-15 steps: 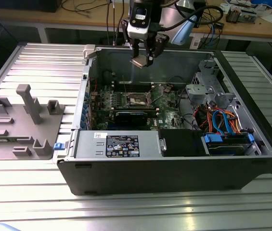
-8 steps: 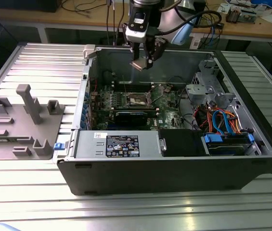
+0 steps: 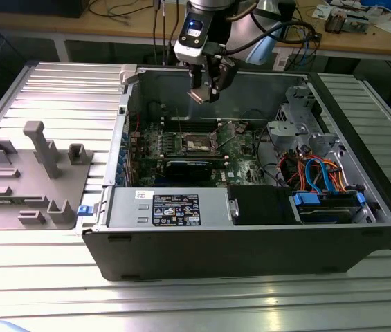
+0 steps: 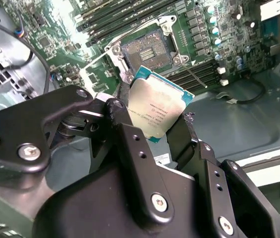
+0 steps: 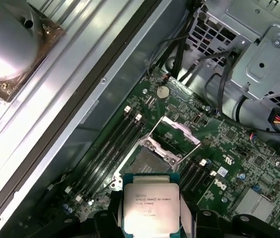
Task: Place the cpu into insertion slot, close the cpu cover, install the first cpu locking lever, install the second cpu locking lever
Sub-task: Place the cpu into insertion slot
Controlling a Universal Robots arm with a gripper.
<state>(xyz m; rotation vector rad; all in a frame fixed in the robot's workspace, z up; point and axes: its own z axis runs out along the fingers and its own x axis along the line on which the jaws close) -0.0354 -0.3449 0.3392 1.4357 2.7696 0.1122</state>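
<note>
My gripper point(image 3: 204, 92) hangs over the open computer case, shut on the cpu point(image 4: 157, 106), a flat square chip with a dull silver top and a green edge. Black fingers point(image 4: 117, 111) press on two opposite sides of the chip. The cpu point(image 5: 151, 203) is well above the green board, apart from it. The insertion slot point(image 5: 140, 161) lies bare below it, a dark square socket point(image 4: 147, 48) with a silver rim, seen from outside at the board's middle point(image 3: 196, 143). The cpu cover point(image 5: 177, 130) stands tilted up at one side of the socket.
Long black memory slots point(image 5: 112, 148) flank the socket. A silver drive cage point(image 3: 295, 128) with orange and blue cables point(image 3: 323, 173) fills the case at the exterior view's right. The power supply point(image 3: 171, 207) lines the near wall. A grey fixture point(image 3: 32, 176) sits on the table at the left.
</note>
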